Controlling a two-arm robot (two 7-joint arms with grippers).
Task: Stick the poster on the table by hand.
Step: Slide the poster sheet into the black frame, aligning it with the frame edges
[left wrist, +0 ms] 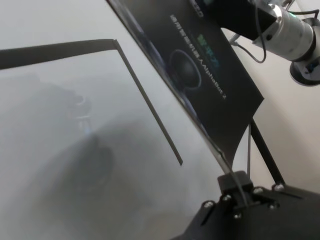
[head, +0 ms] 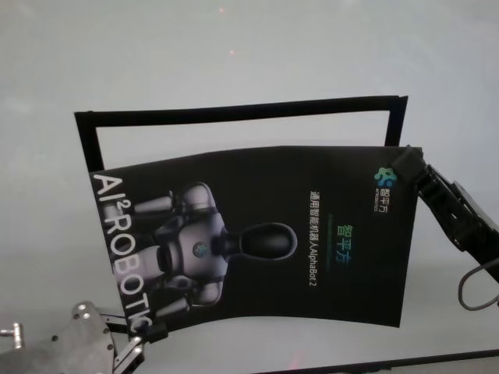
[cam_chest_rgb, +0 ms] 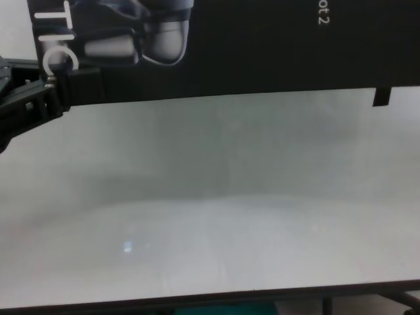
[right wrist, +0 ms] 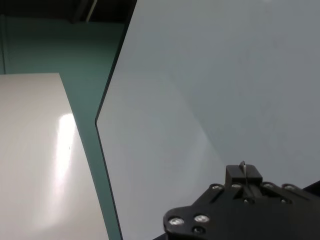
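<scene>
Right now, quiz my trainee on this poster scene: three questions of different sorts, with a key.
1. True or false: the poster lies flat and stuck on the table.
2. Which corners do the grippers pinch? A) both far corners B) left gripper the near-left corner, right gripper the far-right corner C) both near corners
3. Fill in: black tape on the table marks a rectangular ____.

Key: 1 false, it is held above the table, sagging between the fingers. 2 B. 3 outline, partly covered by the poster in the head view.
</scene>
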